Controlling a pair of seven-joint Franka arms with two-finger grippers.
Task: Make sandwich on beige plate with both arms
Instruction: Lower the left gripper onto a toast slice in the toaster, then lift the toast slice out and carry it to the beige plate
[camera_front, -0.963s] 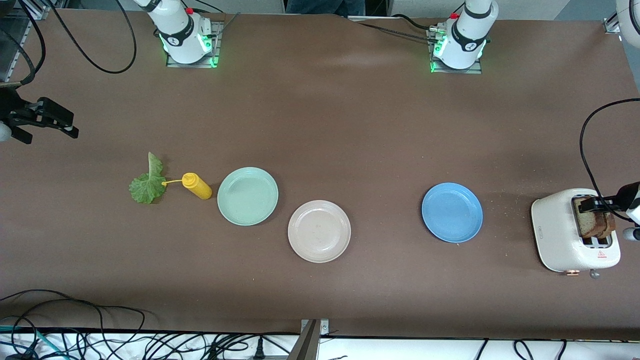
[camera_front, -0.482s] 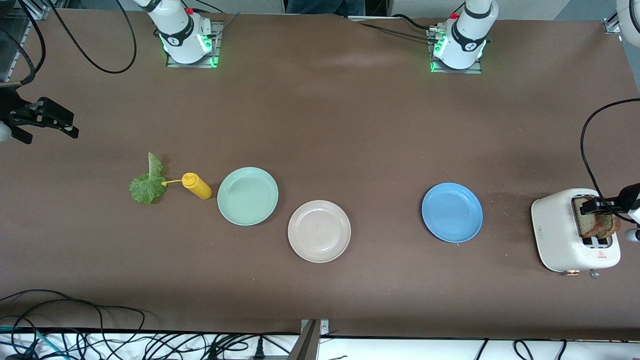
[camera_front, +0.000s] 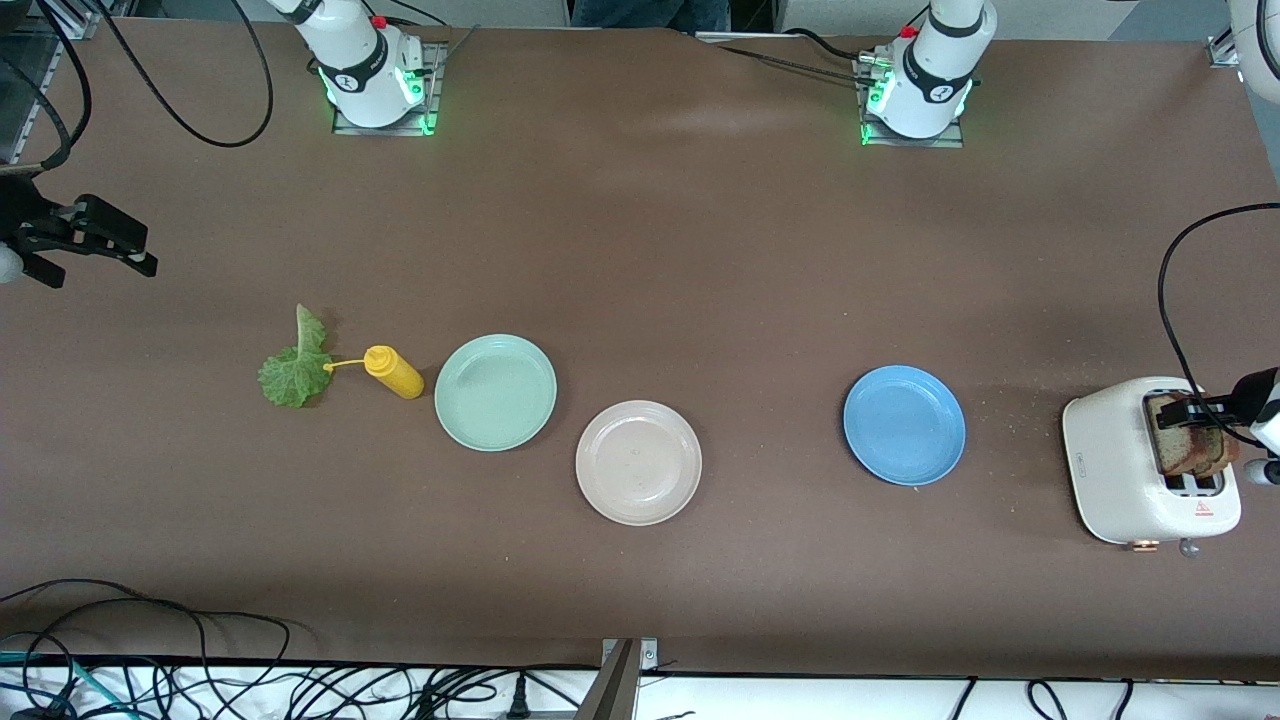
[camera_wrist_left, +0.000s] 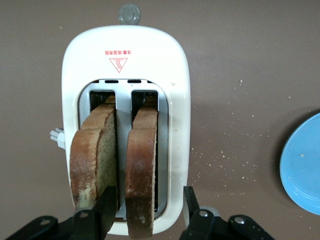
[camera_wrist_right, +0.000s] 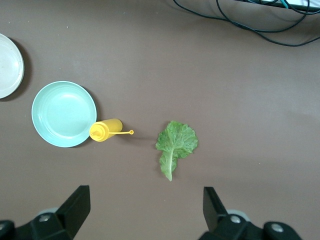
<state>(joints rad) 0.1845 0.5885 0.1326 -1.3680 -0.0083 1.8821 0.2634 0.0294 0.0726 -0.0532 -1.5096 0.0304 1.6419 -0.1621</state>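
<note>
The left gripper (camera_wrist_left: 146, 212) is over the white toaster (camera_front: 1120, 465), at the left arm's end of the table. Its jaws stand at a middle width on each side of one bread slice (camera_wrist_left: 141, 172), and they do not pinch it yet, while the second slice (camera_wrist_left: 94, 160) stands beside it in the other slot.

To do this step well, I think the slice must go straight up out of the slot, without tilt, so the crust does not catch on the slot edge. The grip should be firm but not crush the bread. The toaster is light and may lift together with the slice.

The beige plate (camera_front: 638, 462) is empty and well apart from the toaster. The blue plate (camera_front: 904, 425) lies between them, so the carried slice should pass over it. The mint plate (camera_front: 495, 392), the yellow bottle (camera_front: 393, 371) and the lettuce leaf (camera_front: 292, 372) lie farther from the toaster than the beige plate.

The right gripper (camera_wrist_right: 145, 212) waits with jaws wide, empty, above the lettuce.
</note>
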